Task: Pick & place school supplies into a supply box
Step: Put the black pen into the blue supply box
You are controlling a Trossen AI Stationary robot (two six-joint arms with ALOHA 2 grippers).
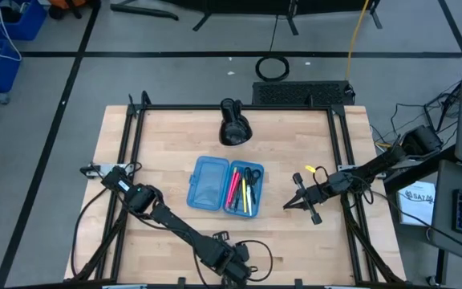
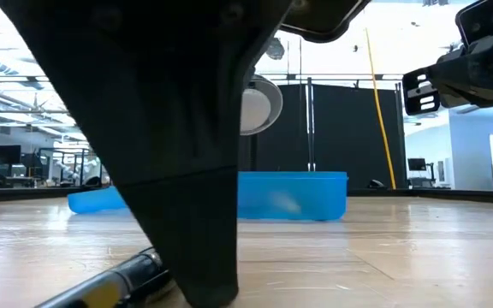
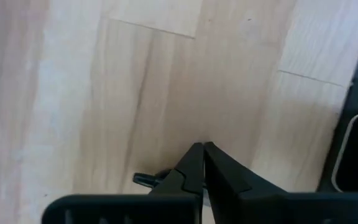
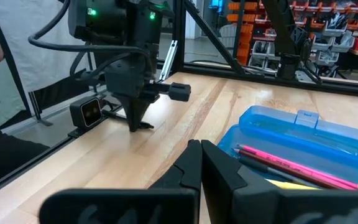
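No words, numbers, brand names or signs can be read in any of the views. A white sheet (image 1: 418, 198) lying beyond the right edge of the table (image 1: 167, 144) carries dark print and a small mark, but the print is too small to read. The blue pencil case (image 1: 224, 185) on the table bears no label that shows. The black housings of the arms show no lettering that can be made out, and the screens and shelves in the room behind the table show nothing readable either.
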